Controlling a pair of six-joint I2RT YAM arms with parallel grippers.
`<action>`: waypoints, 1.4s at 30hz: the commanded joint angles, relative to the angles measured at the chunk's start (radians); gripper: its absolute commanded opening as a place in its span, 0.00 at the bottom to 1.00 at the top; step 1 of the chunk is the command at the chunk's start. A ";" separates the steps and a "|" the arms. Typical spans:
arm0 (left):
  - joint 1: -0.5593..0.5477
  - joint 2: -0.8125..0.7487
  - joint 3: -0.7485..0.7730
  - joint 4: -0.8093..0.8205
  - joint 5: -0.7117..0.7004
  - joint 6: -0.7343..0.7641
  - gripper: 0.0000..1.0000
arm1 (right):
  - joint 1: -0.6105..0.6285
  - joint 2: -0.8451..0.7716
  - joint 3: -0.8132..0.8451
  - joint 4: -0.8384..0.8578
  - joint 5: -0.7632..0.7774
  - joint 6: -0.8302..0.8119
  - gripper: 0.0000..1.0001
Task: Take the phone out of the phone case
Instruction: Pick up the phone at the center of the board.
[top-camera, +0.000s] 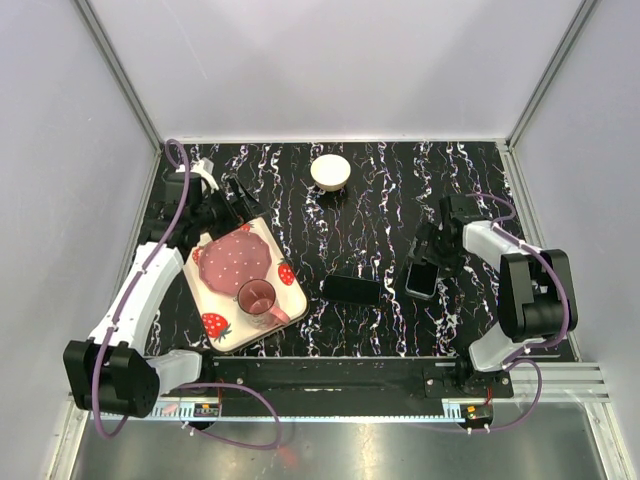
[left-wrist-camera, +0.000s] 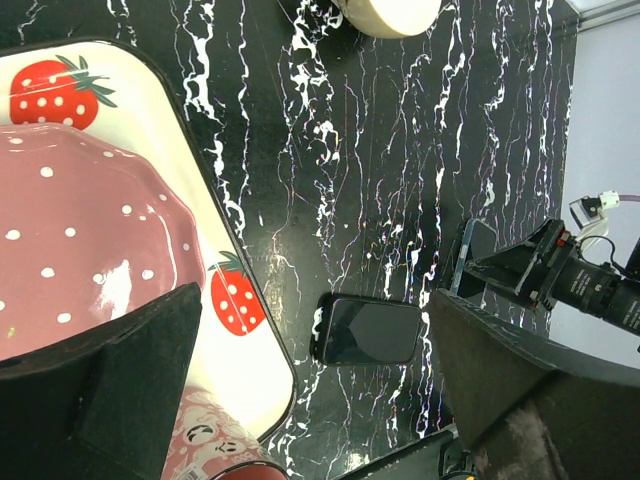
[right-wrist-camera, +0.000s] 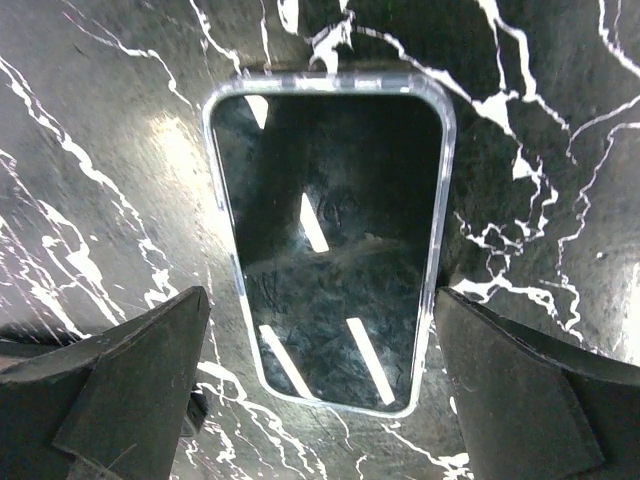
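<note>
A: Phone out yet?
B: Not yet, I'd say: slim black glossy phone (top-camera: 350, 289) still lies in its clear-rimmed phone case (right-wrist-camera: 330, 240), flat to the right of another black thing mid-table
A: Hands?
B: right gripper (top-camera: 432, 252) spread wide above the case, holding nothing; left gripper (top-camera: 232, 200) spread too, empty, far left by the cream strawberry-print tray (top-camera: 235, 338)
A: Anything left?
B: Case's dark inside is the phone, still to come out
</note>
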 joint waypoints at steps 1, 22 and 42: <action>-0.017 0.030 0.018 0.060 0.026 -0.015 0.99 | 0.036 0.006 0.017 -0.107 0.091 0.003 1.00; -0.125 0.120 0.130 0.006 0.028 0.075 0.99 | 0.137 0.039 0.037 -0.098 0.079 0.069 0.52; -0.439 0.735 0.385 0.307 0.333 -0.188 0.99 | 0.139 -0.250 -0.135 0.270 -0.241 0.156 0.29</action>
